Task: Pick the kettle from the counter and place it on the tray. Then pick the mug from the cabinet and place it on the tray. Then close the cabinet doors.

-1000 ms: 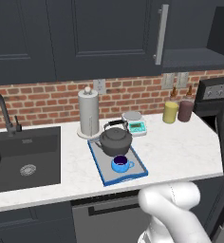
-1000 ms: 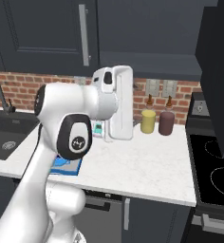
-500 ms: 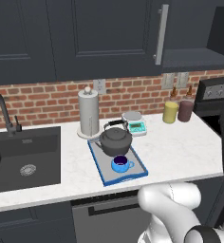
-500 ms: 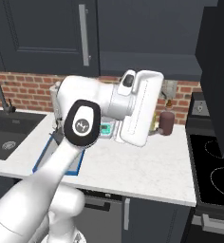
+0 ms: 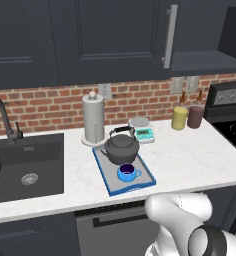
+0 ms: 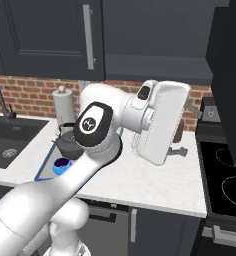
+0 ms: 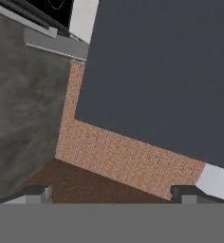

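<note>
Hand (image 7: pixel 112 192) of the white arm has its two dark finger tips spread wide apart with nothing between them; in the hand view they frame a slanted patch of red brick wall (image 7: pixel 128 159) and a broad dark navy panel (image 7: pixel 166 71). In the right base view the arm's big white wrist block hangs above the right part of the white, lightly speckled stone-like surface (image 5: pixel 190 160), turned away toward the range side.

On that surface lies the flat rectangular tray with a grey bed and raised bright blue rim (image 5: pixel 106 179), just right of the dark sink (image 5: pixel 25 172). The squat round dark grey kettle with its arched handle (image 5: pixel 122 148) sits on the far half of the tray, and the small bright blue mug with a dark interior (image 5: pixel 127 173) stands on the near half, just in front of the kettle. Both rest inside the rim.

Behind the tray stand a tall grey paper-towel cylinder (image 5: pixel 93 119) and a small grey kitchen scale (image 5: pixel 141 131). Further right, near the brick wall, a yellow jar (image 5: pixel 179 118) and a maroon jar (image 5: pixel 195 116) stand side by side.

Above, the dark navy upper wall cabinet (image 5: pixel 90 40) shows a tall panelled door with a long vertical light grey bar handle (image 5: pixel 169 36); right of that handle a dark open compartment (image 5: pixel 225 35) is visible.
</note>
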